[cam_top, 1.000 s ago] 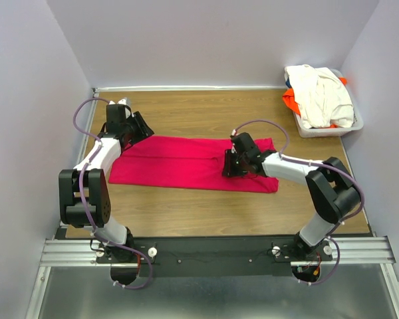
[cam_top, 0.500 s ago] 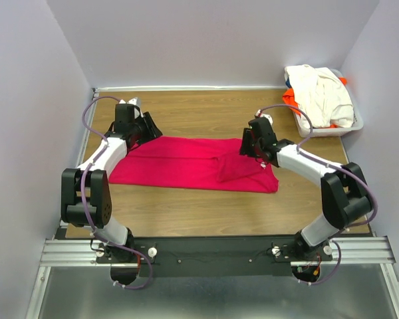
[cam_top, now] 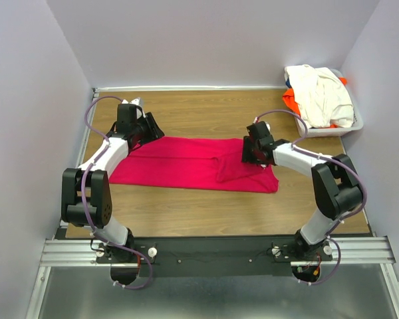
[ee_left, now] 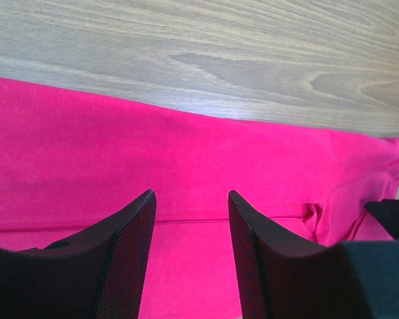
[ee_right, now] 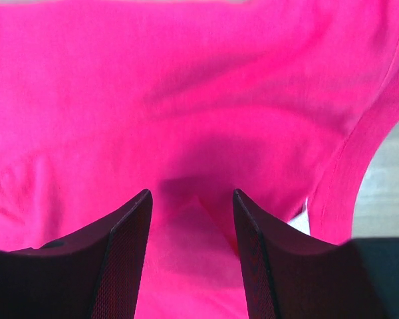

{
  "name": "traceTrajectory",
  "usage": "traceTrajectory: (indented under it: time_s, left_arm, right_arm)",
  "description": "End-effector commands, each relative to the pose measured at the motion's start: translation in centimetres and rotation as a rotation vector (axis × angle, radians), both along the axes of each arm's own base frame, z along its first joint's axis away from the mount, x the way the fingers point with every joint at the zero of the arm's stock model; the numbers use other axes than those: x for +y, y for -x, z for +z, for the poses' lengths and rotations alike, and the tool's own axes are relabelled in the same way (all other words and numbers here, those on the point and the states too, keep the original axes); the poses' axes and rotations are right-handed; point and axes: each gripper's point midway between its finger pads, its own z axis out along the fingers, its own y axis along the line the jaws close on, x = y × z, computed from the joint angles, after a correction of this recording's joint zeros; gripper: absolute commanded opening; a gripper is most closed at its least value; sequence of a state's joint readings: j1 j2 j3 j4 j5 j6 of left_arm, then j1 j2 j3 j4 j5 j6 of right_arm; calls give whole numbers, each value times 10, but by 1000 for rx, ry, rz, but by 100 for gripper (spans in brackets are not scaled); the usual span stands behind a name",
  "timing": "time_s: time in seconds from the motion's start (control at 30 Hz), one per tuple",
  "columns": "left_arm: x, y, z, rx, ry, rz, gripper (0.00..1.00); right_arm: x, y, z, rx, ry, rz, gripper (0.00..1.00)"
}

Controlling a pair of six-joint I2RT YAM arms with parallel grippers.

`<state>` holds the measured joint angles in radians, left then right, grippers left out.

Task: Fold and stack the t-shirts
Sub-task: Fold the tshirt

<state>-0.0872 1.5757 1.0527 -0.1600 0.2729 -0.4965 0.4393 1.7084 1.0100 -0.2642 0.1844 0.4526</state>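
Lilac walls close in a wooden table (cam_top: 186, 212); over its left part the left claw (cam_top: 141, 127) hangs above the far-left edge of the crimson-pink shirt (cam_top: 179, 163), its fingers moderately spread with nothing between them; in its wrist view the cloth's far hem runs just ahead of the fingertips, with bare wood beyond; from under this claw the shirt stretches as one long flat band across to the right claw (cam_top: 251, 147), and a seam line along it suggests it is already doubled lengthwise; the right claw sits low over the band's right portion, its jaws likewise apart and empty; a soft ridge of cloth rises right beneath the gap, and a sleeve curves away to its right. The step in hand looks like taking hold for the next, crosswise fold; to do it well, each claw should come down on the far hem and pinch every layer at once, not just the top one; both should then lift evenly so the band neither twists nor drags a wrinkle along. Beyond the right claw and to its right, well apart, stands the white basket (cam_top: 327, 133); it holds the cream-white shirt (cam_top: 322, 93) heaped on top, with the orange shirt (cam_top: 290, 101) peeping out beneath.
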Motion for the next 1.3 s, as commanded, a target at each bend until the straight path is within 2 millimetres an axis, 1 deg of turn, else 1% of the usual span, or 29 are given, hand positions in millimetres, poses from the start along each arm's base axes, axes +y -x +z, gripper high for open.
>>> traceTrajectory:
  time_s: [0.0, 0.03, 0.1, 0.33, 0.37, 0.43, 0.57, 0.7, 0.87, 0.9, 0.93, 1.03, 1.07, 1.17, 1.2, 1.27]
  left_arm:
    - [-3, -4, 3, -10, -10, -18, 56]
    - [-3, -4, 3, -10, -11, -16, 56]
    - [-4, -4, 2, -7, -8, -21, 56]
    - [-7, -4, 3, -9, -3, -30, 55]
    - [-8, -3, 3, -6, -3, -31, 55]
    - [-11, -3, 3, -7, 0, -40, 55]
    - [-17, -2, 3, -4, 4, -56, 56]
    - [-21, -1, 2, 2, 2, -68, 55]
    - [-27, -1, 1, 5, 1, -79, 55]
    - [-28, -1, 0, 7, 1, -81, 55]
    - [-28, 0, 0, 10, 0, -80, 55]
    - [-28, 0, -1, 12, -4, -81, 55]
    - [-29, 0, -1, 12, -3, -83, 55]
    - [-28, 1, -1, 14, -4, -81, 55]
    - [-28, 1, -1, 13, -5, -80, 55]
    - [-28, 1, -1, 14, -5, -80, 55]
  right_arm:
    - [-1, 27, -2, 57, -23, 40, 59]
    - [0, 29, 2, 51, -35, 43, 59]
    - [3, 36, 3, 64, -57, 63, 58]
    - [1, 57, 7, 76, -90, 87, 58]
    - [0, 62, 4, 88, -90, 91, 58]
    - [1, 66, 5, 91, -103, 102, 57]
    - [-5, 79, -1, 106, -98, 93, 55]
    - [-10, 86, -3, 108, -102, 60, 55]
    - [-16, 90, 8, 65, -121, 14, 55]
    - [-17, 92, 7, 64, -120, 9, 55]
    - [-17, 91, 15, 40, -136, 3, 55]
    - [-16, 94, 23, 17, -161, 5, 55]
    - [-14, 94, 32, -10, -177, 10, 55]
    - [-14, 94, 43, -37, -205, -5, 56]
    - [-12, 91, 49, -54, -214, -8, 57]
    - [-12, 85, 52, -62, -213, -28, 57]
